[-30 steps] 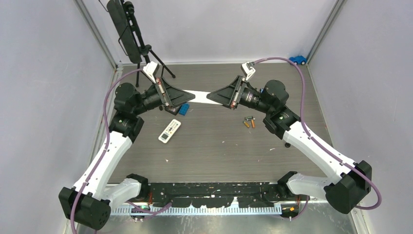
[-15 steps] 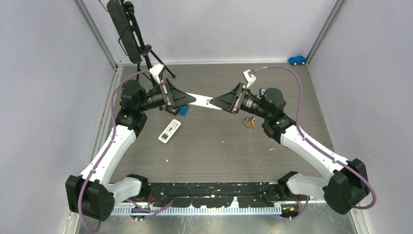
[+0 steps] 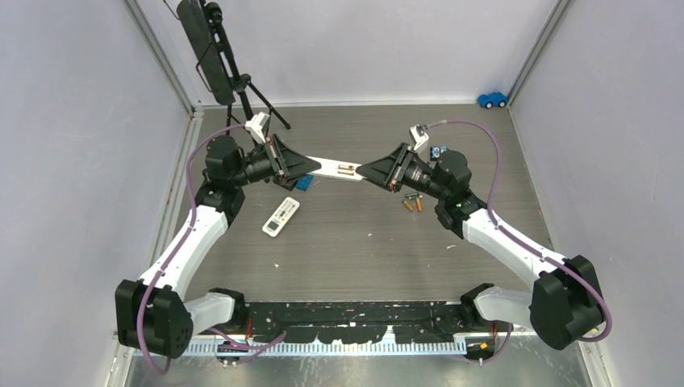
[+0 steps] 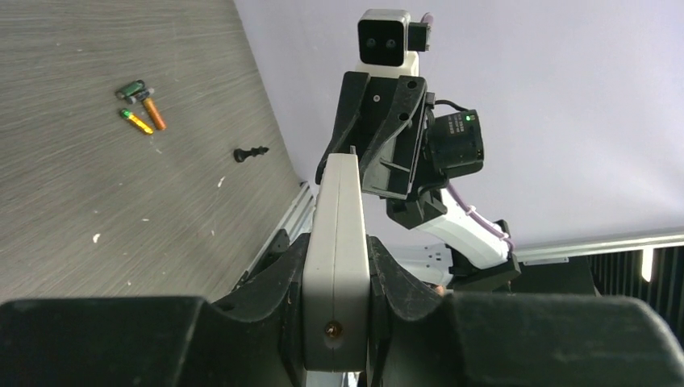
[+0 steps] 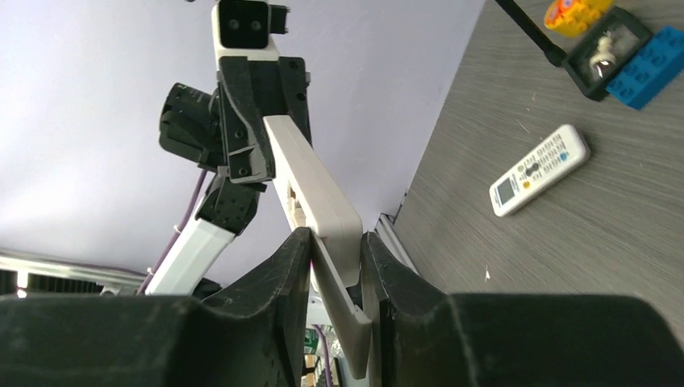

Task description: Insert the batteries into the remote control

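A white remote control [image 3: 337, 168] hangs above the table, held at each end by a gripper. My left gripper [image 3: 310, 167] is shut on its left end, and the left wrist view shows the remote [image 4: 335, 242] edge-on between the jaws. My right gripper [image 3: 368, 171] is shut on its right end. In the right wrist view a thin cover panel [image 5: 348, 310] sits slid out beside the remote body [image 5: 310, 173], both between my right gripper's [image 5: 335, 238] jaws. A small copper-brown patch shows on the remote's upper face. Loose batteries [image 3: 418, 204] lie under the right wrist, batteries [image 4: 141, 105] also showing on the tabletop.
A second white remote [image 3: 281, 216] lies on the table left of centre, with a blue brick [image 3: 304, 182] behind it. A small black knob-like piece [image 4: 250, 153] lies near the batteries. A black tripod [image 3: 230, 64] stands at the back left, a blue toy car [image 3: 493, 99] at the back right.
Both grippers kept hold of the remote while their wrists rolled and the arms drew in. The remote has shifted slightly right and nearer, and more of its length now shows between the grippers.
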Action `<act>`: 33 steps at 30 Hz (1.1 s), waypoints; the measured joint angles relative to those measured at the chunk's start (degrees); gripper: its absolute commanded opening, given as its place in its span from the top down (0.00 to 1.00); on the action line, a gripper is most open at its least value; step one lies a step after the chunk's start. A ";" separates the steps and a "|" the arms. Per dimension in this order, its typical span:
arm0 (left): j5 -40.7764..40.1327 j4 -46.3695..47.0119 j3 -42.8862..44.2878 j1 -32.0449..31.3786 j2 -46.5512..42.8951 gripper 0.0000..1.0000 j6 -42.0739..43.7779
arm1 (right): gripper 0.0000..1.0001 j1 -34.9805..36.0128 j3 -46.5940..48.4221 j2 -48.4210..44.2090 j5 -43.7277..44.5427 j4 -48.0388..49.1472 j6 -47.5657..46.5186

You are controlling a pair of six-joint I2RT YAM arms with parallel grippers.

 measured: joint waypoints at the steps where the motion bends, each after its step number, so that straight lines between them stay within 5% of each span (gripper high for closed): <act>1: -0.31 -0.74 -0.07 0.00 0.28 1.00 1.03 | 0.72 -0.07 0.00 0.28 0.07 -0.76 0.09; 14: -7.19 -11.17 -0.07 -0.15 2.19 1.00 14.49 | 0.62 -0.92 -0.02 2.56 0.15 -11.34 0.31; 18: -9.11 -11.52 -0.50 0.13 5.09 1.00 15.56 | 0.89 -1.03 -0.02 3.80 -0.70 -11.30 0.83; 21: -9.75 -11.78 -1.16 0.15 6.16 1.00 16.39 | 0.99 -1.18 -0.02 4.59 -0.92 -11.67 1.09; 33: -16.81 -20.63 -1.42 0.09 7.85 1.00 24.17 | 1.00 -1.75 0.07 8.85 3.96 -20.17 -5.99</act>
